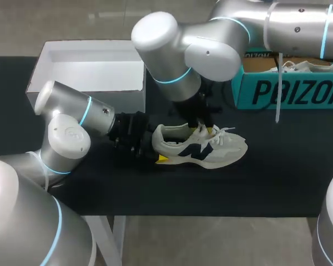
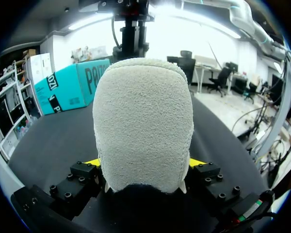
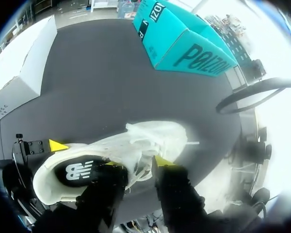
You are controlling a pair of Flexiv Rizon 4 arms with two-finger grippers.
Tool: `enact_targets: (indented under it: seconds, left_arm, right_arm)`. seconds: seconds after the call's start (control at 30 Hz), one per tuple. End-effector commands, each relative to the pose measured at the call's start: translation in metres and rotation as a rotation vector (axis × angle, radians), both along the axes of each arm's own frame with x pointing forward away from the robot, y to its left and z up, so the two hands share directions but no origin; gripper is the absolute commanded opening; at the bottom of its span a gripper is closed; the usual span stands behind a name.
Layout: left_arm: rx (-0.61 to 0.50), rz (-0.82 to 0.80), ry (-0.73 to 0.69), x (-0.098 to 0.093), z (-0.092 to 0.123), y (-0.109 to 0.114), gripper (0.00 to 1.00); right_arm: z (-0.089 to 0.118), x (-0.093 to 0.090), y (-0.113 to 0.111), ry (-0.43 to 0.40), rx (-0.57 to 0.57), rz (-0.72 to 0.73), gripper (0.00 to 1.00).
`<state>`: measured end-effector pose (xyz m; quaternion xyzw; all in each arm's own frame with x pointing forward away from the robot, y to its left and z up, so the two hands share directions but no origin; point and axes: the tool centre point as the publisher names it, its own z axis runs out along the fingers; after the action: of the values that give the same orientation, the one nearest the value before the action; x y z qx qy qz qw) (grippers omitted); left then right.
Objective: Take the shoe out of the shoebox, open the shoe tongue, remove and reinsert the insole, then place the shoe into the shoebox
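Observation:
A cream sneaker (image 1: 225, 151) with a dark side logo lies on the black table, toe pointing right. My left gripper (image 1: 150, 148) comes in from the left and is shut on the heel. In the left wrist view the fleecy heel (image 2: 143, 121) fills the gap between the yellow-tipped fingers (image 2: 93, 163). From above, my right gripper (image 1: 202, 130) is down at the laces. In the right wrist view its fingers (image 3: 164, 162) pinch the white tongue (image 3: 144, 158) from both sides. The open white shoebox (image 1: 86, 102) stands behind my left arm.
A teal box (image 1: 288, 91) stands at the back right with another pale shoe (image 1: 311, 66) in it, a white strap hanging from my right arm in front of it. Bare black table lies in front of the sneaker and to its right.

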<state>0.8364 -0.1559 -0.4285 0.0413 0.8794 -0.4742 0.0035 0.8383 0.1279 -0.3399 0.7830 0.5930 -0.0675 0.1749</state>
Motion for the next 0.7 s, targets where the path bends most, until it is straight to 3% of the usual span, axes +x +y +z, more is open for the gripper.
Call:
enact_targets:
  seconds: [0.03,0.4,0.7]
  left_arm:
    - [-0.003,0.001,-0.002,-0.001,-0.001,0.000,0.00]
    - [-0.003,0.001,-0.002,-0.001,-0.001,0.000,0.00]
    - [-0.003,0.001,-0.002,-0.001,-0.001,0.000,0.00]
  right_arm:
    - [-0.001,0.005,-0.017,0.002,0.011,-0.021,0.00]
    - [0.008,0.016,-0.064,-0.022,-0.014,-0.097,0.00]
    - [-0.015,0.022,-0.093,0.005,-0.048,-0.161,0.00]
